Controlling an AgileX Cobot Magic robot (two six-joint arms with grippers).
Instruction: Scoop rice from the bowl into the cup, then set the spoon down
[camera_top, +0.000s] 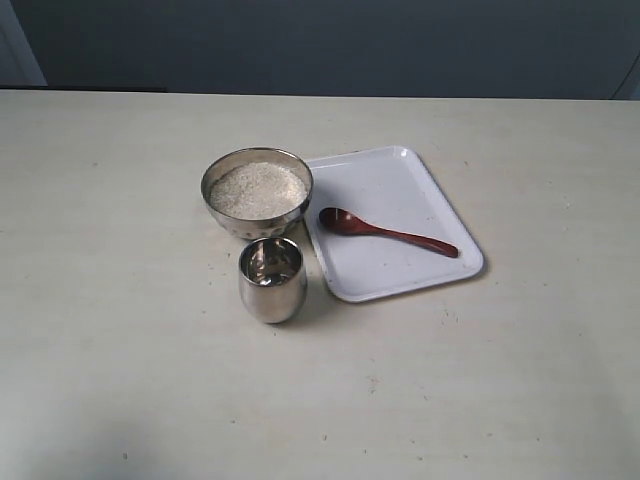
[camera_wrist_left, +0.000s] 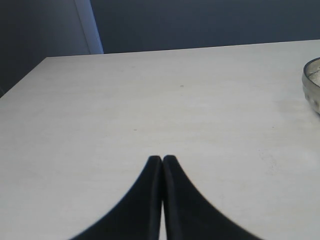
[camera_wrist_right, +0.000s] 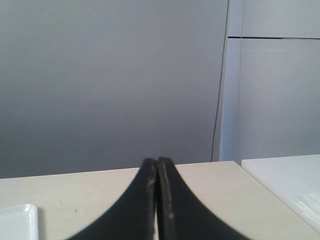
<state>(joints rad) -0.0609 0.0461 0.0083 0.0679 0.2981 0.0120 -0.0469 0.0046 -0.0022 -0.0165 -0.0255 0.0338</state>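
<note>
Left gripper (camera_wrist_left: 162, 159) and right gripper (camera_wrist_right: 157, 161) are seen with fingers pressed together, nothing held or touched. Spoon (camera_top: 385, 231) is laid on white tray (camera_top: 400, 180) (scoop end toward bowl (camera_top: 250, 228)). Rice (camera_top: 258, 190) is heaped in bowl just beside tray, with cup (camera_top: 271, 290) just beside bowl. Pale speckled table (camera_top: 120, 300) is backed by dark wall (camera_top: 330, 45).

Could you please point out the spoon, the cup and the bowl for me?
spoon (camera_top: 395, 235), exterior view, middle of its handle.
cup (camera_top: 272, 300), exterior view, outer belly.
bowl (camera_top: 235, 225), exterior view, front outer wall below the rim.
</note>
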